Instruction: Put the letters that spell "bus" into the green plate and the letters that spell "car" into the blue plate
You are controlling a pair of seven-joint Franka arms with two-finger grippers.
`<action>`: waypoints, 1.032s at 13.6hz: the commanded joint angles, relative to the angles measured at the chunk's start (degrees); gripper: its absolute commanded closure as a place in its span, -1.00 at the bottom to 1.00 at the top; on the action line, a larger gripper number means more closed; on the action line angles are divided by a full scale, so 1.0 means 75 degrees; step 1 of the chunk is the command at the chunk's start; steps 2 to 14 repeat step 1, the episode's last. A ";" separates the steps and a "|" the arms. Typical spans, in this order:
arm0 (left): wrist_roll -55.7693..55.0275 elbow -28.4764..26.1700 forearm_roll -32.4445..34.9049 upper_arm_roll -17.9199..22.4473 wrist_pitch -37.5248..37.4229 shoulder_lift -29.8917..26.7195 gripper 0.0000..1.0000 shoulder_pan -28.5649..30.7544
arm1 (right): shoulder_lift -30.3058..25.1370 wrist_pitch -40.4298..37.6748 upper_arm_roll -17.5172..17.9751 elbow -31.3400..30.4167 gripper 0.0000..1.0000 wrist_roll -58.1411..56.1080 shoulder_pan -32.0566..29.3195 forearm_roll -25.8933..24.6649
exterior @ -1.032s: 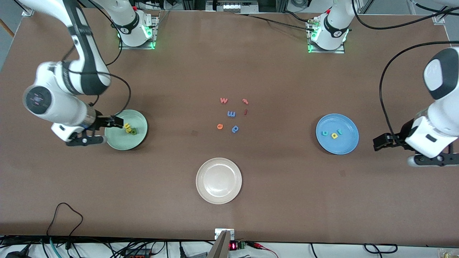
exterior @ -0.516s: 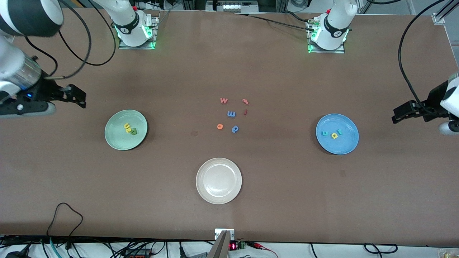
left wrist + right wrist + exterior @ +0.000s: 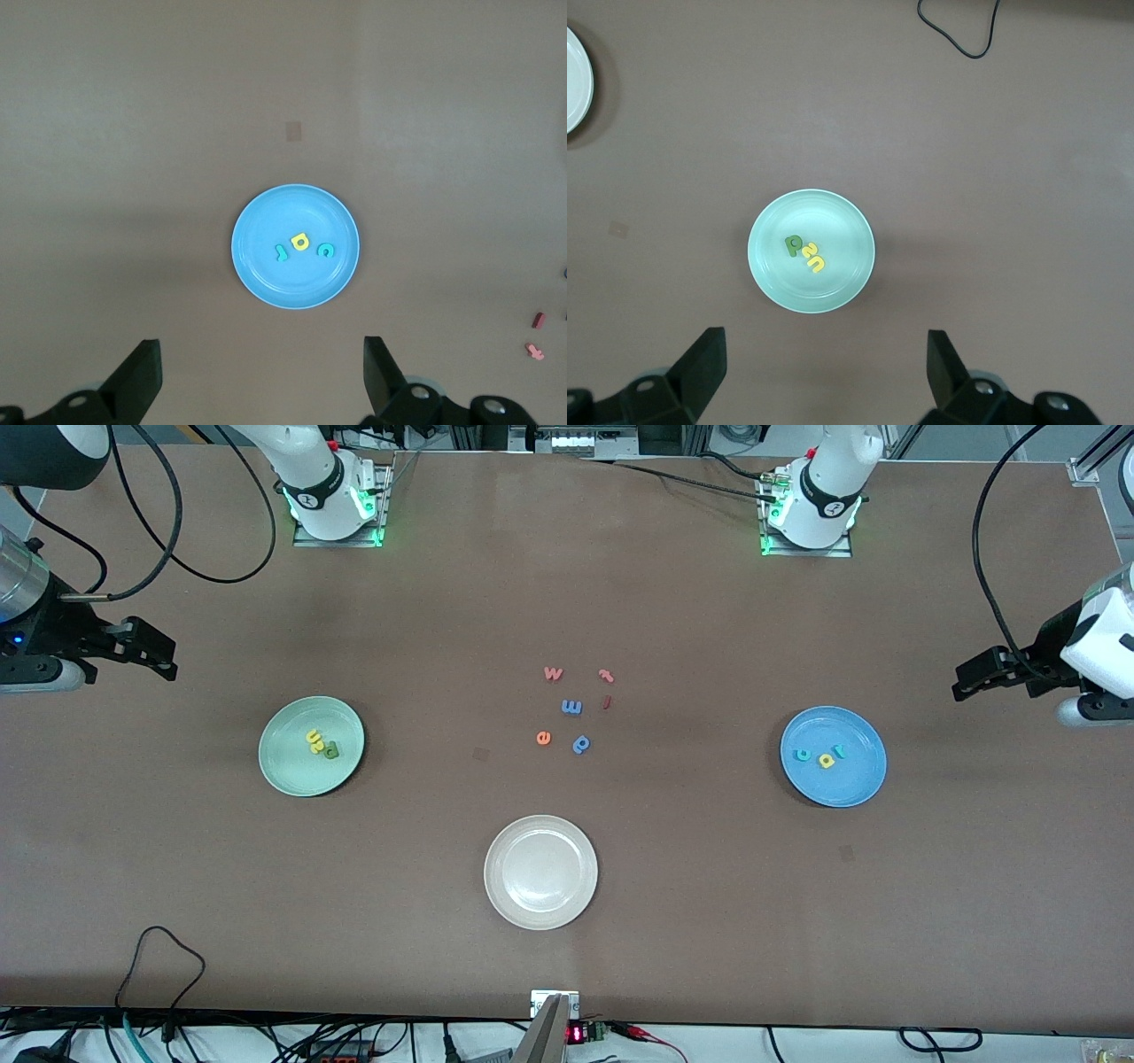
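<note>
The green plate point(image 3: 292, 775) point(image 3: 843, 283) holds the letters that spell "bus": a green b point(image 3: 330, 751) point(image 3: 794, 243), a yellow s point(image 3: 807, 253) and a yellow u point(image 3: 314, 738) point(image 3: 818, 264). In the blue plate point(image 3: 855, 784) point(image 3: 266, 279) lie the letters that spell "car": a teal c point(image 3: 803, 755) point(image 3: 326, 251), a yellow a point(image 3: 827, 760) point(image 3: 299, 241) and a teal r point(image 3: 839, 752) point(image 3: 282, 252). My right gripper point(image 3: 155, 651) point(image 3: 826, 339) hangs open and empty over bare table at the right arm's end. My left gripper point(image 3: 970, 676) point(image 3: 261, 350) hangs open and empty over bare table at the left arm's end.
A white plate point(image 3: 540, 917) stands nearer the front camera at mid-table. Loose letters lie at the centre: a red w point(image 3: 553, 674), two small red pieces point(image 3: 606, 676), a blue m point(image 3: 571, 707), an orange e point(image 3: 543, 737), a blue p point(image 3: 581, 743). A black cable point(image 3: 159, 948) loops near the front edge.
The right gripper has left the green plate and risen toward the right arm's end. The left gripper has lifted away from beside the blue plate. The letters have not moved.
</note>
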 commanded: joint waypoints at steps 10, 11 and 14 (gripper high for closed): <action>0.0152 -0.0788 -0.0110 0.0048 0.0156 -0.0703 -1.00 -0.0045 | -0.0011 -0.0099 0.0098 0.0052 -1.00 -0.0088 -0.0149 0.0014; 0.0152 -0.0788 -0.0110 0.0048 0.0156 -0.0703 -1.00 -0.0045 | -0.0011 -0.0099 0.0098 0.0052 -1.00 -0.0088 -0.0149 0.0014; 0.0152 -0.0788 -0.0110 0.0048 0.0156 -0.0703 -1.00 -0.0045 | -0.0011 -0.0099 0.0098 0.0052 -1.00 -0.0088 -0.0149 0.0014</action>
